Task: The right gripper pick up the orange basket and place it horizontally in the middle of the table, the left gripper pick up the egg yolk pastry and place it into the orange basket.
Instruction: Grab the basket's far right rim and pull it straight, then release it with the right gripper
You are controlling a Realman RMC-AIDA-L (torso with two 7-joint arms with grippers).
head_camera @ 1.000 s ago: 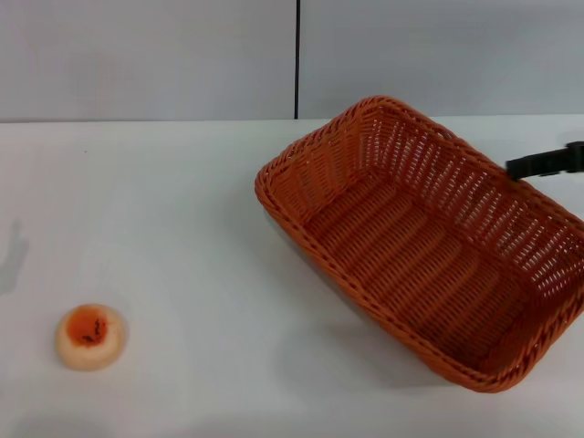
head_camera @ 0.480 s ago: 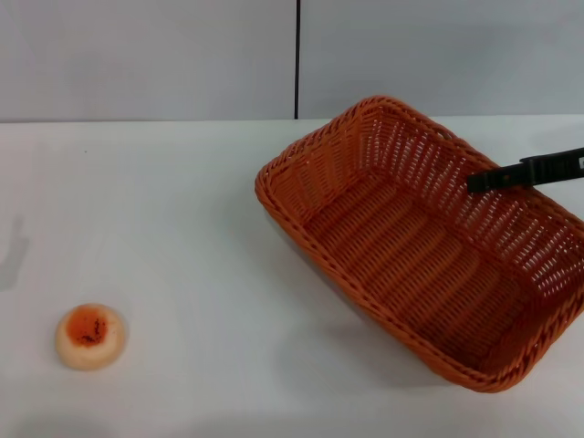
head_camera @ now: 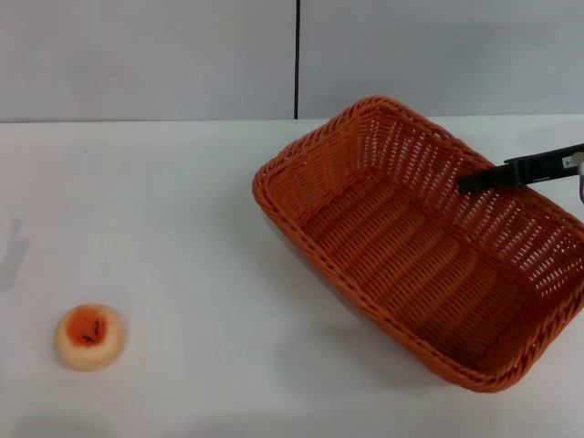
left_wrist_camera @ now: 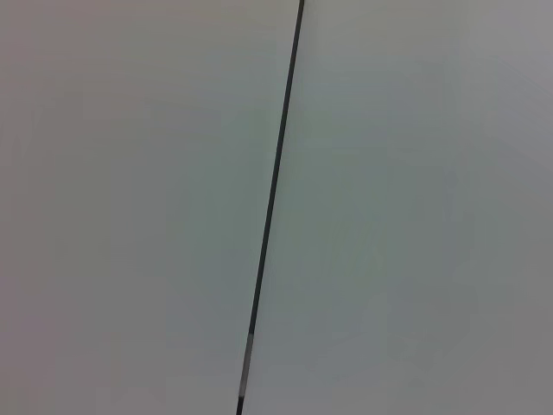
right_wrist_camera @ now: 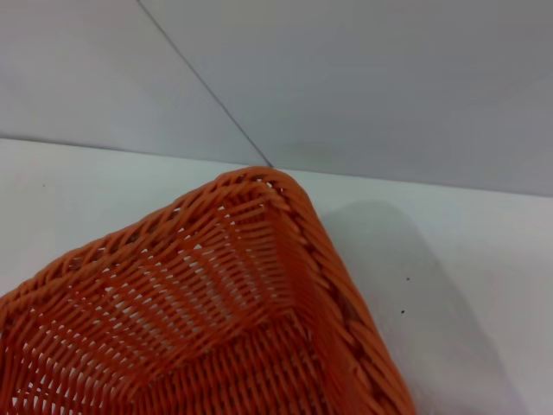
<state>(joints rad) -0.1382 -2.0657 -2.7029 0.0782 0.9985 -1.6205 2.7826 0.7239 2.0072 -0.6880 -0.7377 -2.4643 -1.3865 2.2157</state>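
The orange basket point(head_camera: 415, 246) lies at an angle on the right half of the white table point(head_camera: 182, 228), open side up, one corner pointing to the back. My right gripper point(head_camera: 474, 181) reaches in from the right edge as a thin black bar across the basket's far rim, its tip over the inside wall. The right wrist view looks down on one woven corner of the orange basket point(right_wrist_camera: 259, 285). Far off at the front left sits the egg yolk pastry point(head_camera: 89, 336), upright, with its orange-red top showing. My left gripper is out of view.
A grey wall point(head_camera: 146, 55) with a dark vertical seam point(head_camera: 297, 59) stands behind the table; the left wrist view shows only this wall and its seam point(left_wrist_camera: 272, 199). A faint shadow point(head_camera: 13, 251) falls on the table's left edge.
My right gripper has come in from the right edge and slid left across the basket's far rim. The basket has shifted very slightly to the left. The pastry has not moved.
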